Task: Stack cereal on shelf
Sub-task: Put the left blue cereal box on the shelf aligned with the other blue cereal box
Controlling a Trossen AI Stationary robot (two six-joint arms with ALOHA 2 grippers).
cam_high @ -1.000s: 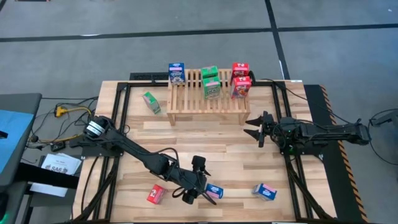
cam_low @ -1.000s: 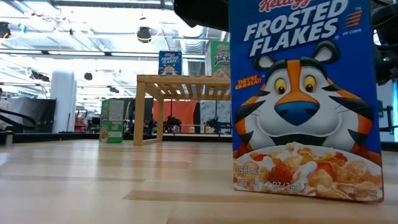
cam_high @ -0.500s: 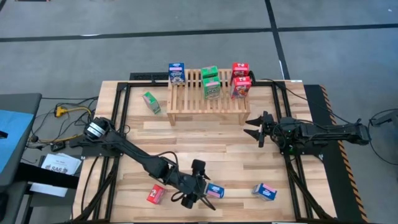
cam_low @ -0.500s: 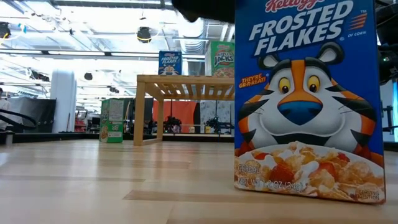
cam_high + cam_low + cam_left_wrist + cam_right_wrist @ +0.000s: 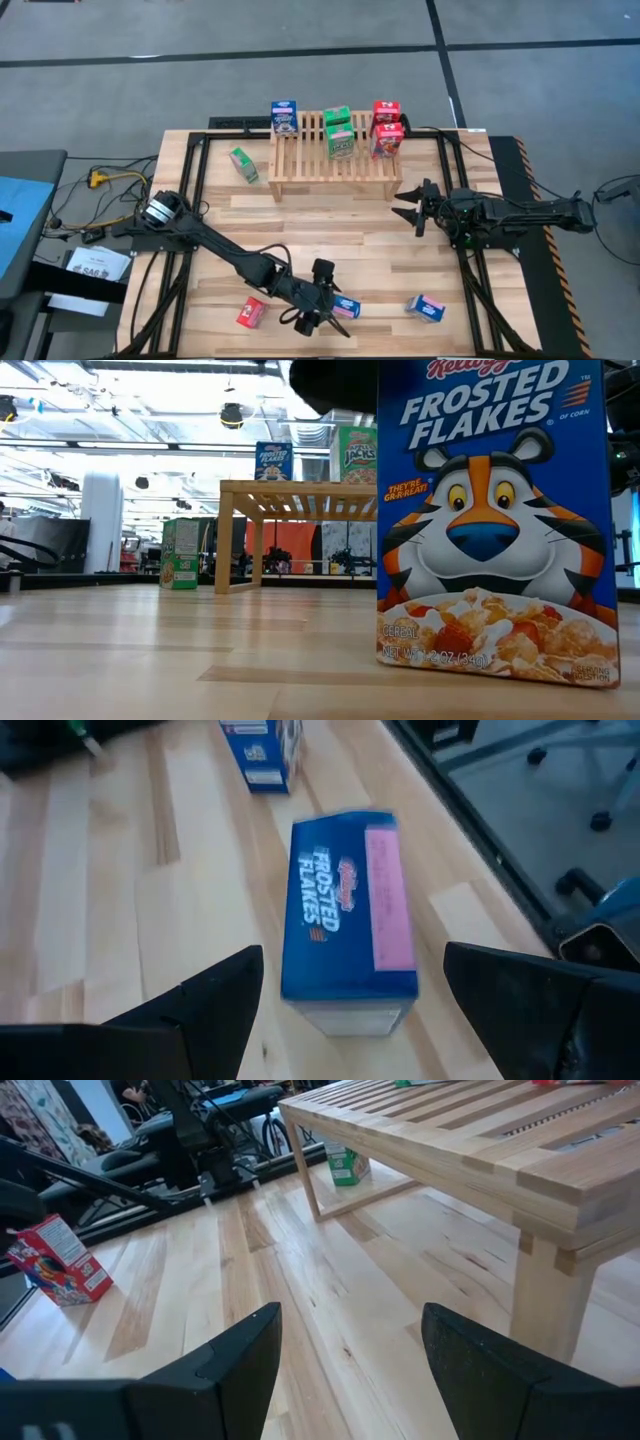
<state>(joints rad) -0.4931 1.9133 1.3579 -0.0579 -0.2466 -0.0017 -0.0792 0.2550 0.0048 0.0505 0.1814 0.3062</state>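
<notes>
A blue cereal box (image 5: 335,910) stands upright near the table's near edge and fills the right of the low view (image 5: 495,520). My left gripper (image 5: 322,314) hangs over it, open. Its fingers (image 5: 215,995) flank the box's top on the far and near sides, with a gap on each side. My right gripper (image 5: 415,208) waits open near the shelf's (image 5: 335,155) right front leg. On the shelf stand a blue box (image 5: 284,117), green boxes (image 5: 340,133) and red boxes (image 5: 387,128).
A second blue box (image 5: 427,308) stands upright toward the near right. A red box (image 5: 250,313) lies at the near left. A green box (image 5: 243,164) stands on the table left of the shelf. Bare planks stretch between the shelf and the near boxes.
In the low view the upright blue box has slid a little toward the table's right and has stayed upright.
</notes>
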